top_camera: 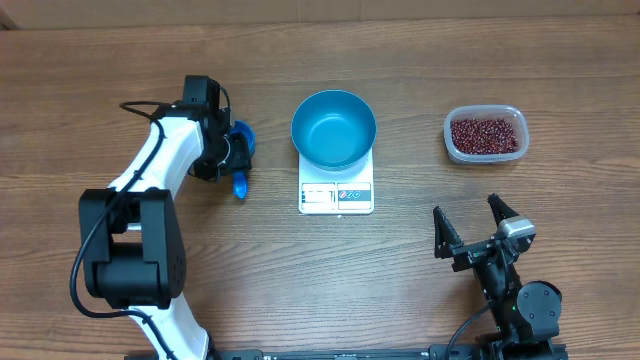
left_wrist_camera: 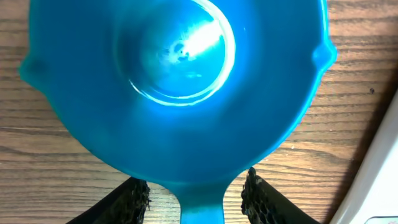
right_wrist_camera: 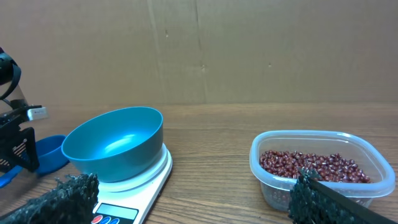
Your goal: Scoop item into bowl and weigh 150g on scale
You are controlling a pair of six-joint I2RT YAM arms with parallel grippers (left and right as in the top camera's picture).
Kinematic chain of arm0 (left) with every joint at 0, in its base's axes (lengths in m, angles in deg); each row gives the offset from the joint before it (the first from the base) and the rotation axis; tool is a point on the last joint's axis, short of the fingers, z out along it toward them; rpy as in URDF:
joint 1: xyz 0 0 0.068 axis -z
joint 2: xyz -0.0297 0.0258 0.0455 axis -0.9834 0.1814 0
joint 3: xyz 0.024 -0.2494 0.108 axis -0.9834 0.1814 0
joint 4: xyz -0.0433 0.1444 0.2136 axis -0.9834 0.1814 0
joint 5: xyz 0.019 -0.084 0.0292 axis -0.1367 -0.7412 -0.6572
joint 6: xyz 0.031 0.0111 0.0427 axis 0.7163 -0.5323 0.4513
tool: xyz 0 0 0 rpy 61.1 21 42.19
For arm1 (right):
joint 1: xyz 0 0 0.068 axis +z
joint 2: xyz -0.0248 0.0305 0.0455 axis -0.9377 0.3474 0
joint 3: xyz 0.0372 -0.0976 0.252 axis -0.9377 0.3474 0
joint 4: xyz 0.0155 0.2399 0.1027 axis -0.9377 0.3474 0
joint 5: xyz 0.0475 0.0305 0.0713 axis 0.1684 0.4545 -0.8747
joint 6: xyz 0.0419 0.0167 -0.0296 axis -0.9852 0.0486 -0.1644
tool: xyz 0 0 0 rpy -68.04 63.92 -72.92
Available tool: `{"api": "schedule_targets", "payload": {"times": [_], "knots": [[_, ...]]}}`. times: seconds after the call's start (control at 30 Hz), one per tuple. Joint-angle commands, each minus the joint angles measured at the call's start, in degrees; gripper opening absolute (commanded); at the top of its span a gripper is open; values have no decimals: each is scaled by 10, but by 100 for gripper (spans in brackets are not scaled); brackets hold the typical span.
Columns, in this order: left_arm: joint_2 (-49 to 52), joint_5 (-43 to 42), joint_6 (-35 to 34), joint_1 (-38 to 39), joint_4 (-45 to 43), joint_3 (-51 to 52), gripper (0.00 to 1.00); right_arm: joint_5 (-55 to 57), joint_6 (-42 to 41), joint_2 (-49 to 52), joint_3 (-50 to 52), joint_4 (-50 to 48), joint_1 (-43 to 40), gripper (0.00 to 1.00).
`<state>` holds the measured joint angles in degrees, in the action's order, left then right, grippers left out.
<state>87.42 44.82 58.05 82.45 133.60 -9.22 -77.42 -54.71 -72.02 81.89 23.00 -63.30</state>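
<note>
Bowl: the blue bowl point(top_camera: 334, 130) stands empty on the scale point(top_camera: 336, 192) in the middle of the worktop point(top_camera: 300, 290); its rim reaches past the scale on both sides.
Beans: the beans point(top_camera: 486, 134) lie in the clear tub point(top_camera: 449, 145), right of the bowl and well apart from it, with bare wood between.
Scoop: the blue scoop point(top_camera: 241, 150) lies left of the scale, near it but not touching.
Left gripper: the left gripper point(top_camera: 233, 165) is at the scoop, partly open and gripping nothing.
Right gripper: the right gripper point(top_camera: 478, 222) is spread wide and empty near the front edge, with free wood all around.
Left wrist view only: the fingers point(left_wrist_camera: 134, 199) stand on either side of the scoop's handle, with a gap on each side; the scoop is empty.
Right wrist view only: a cardboard wall point(right_wrist_camera: 249, 50) closes the far edge of the worktop.
</note>
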Motion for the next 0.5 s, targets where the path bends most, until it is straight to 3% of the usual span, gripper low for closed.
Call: {"api": "schedule_targets", "payload": {"times": [0.0, 0.2, 0.47], "knots": [[7, 43, 17, 19, -2, 3, 53, 3, 2, -5, 6, -2, -3, 100], [7, 80, 1, 33, -2, 3, 45, 3, 2, -5, 6, -2, -3, 100], [7, 89, -18, 30, -6, 3, 43, 3, 2, -5, 6, -2, -3, 100]]}}
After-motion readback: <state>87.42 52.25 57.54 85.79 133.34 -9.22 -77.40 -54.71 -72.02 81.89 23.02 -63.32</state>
